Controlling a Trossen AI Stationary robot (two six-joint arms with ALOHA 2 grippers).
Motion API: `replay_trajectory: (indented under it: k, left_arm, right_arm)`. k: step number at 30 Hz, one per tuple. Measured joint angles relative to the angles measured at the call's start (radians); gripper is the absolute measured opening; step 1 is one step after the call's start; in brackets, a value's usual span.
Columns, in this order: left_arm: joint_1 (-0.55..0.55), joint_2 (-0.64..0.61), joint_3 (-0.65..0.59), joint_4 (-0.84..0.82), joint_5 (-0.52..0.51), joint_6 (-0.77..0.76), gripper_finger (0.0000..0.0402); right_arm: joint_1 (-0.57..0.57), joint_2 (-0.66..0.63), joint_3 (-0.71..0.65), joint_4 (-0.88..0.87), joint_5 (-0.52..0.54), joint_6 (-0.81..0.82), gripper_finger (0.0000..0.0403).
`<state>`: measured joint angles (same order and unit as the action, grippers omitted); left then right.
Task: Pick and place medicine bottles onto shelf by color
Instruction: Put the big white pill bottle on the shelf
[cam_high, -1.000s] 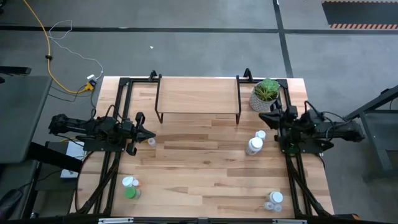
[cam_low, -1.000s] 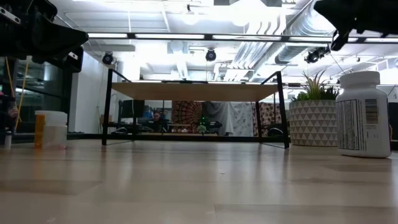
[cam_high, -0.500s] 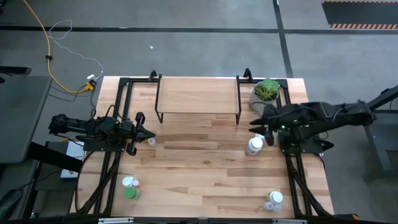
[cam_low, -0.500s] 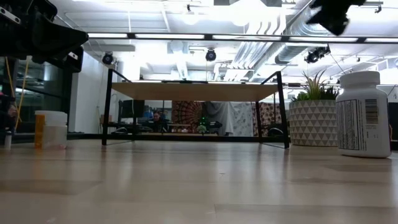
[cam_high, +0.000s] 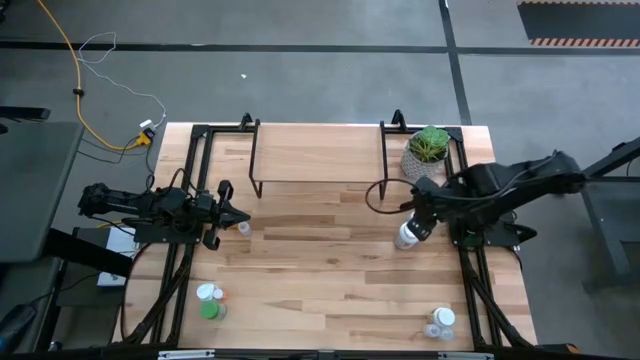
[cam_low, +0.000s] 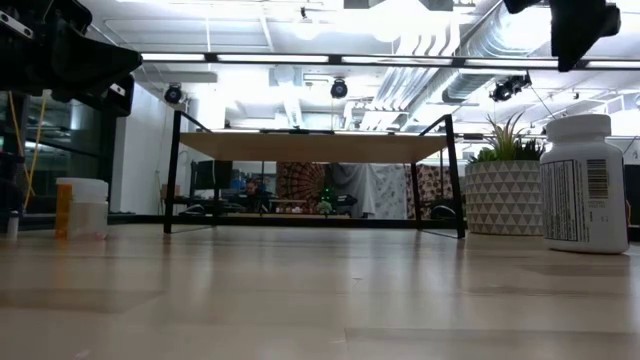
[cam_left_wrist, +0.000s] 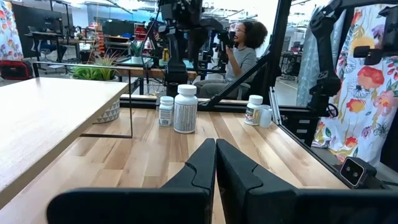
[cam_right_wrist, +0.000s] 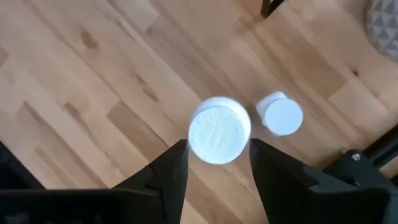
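Presently: large white plastic medicine bottle (cam_right_wrist: 219, 130) with ribbed white cap, upright on the light wooden surface (cam_high: 320, 270) near its right edge, in front of the shelf (cam_high: 318, 155). Likely light, rigid, smooth-sided, apt to tip; best taken across the body just under the cap. Smaller white bottle (cam_right_wrist: 281, 115) just beside it, leaving little room. Right tool (cam_right_wrist: 214, 168) directly above, fingers apart, not yet around the cap, nothing held. Left tool (cam_left_wrist: 216, 165) closed, empty, at the left edge.
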<state>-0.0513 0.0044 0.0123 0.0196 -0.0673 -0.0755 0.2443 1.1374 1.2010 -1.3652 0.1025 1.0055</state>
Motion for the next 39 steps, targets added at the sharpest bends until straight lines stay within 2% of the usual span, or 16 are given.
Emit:
replay_trajectory:
  k: [10, 18, 21, 26, 31, 39]
  left_arm:
    - [0.0, 0.0, 0.0, 0.0, 0.0, 0.0, 0.0003]
    - [0.0, 0.0, 0.0, 0.0, 0.0, 0.0, 0.0003]
    - [0.0, 0.0, 0.0, 0.0, 0.0, 0.0, 0.0003]
    - [0.0, 0.0, 0.0, 0.0, 0.0, 0.0, 0.0003]
    - [0.0, 0.0, 0.0, 0.0, 0.0, 0.0, 0.0003]
    - [0.0, 0.0, 0.0, 0.0, 0.0, -0.001, 0.0003]
  right_arm:
    - [-0.002, 0.047, -0.004, -0.007, 0.002, 0.052, 0.0173]
    - [-0.002, 0.047, -0.004, -0.007, 0.024, 0.041, 0.0276]
    - [-0.001, 0.047, -0.004, -0.007, 0.026, 0.054, 0.0297]
    - [0.041, 0.047, -0.005, -0.007, 0.082, 0.087, 0.0301]
    - [0.113, 0.047, -0.005, -0.028, 0.191, 0.247, 0.0301]
    - [0.177, 0.115, -0.005, -0.031, 0.191, 0.405, 0.0301]
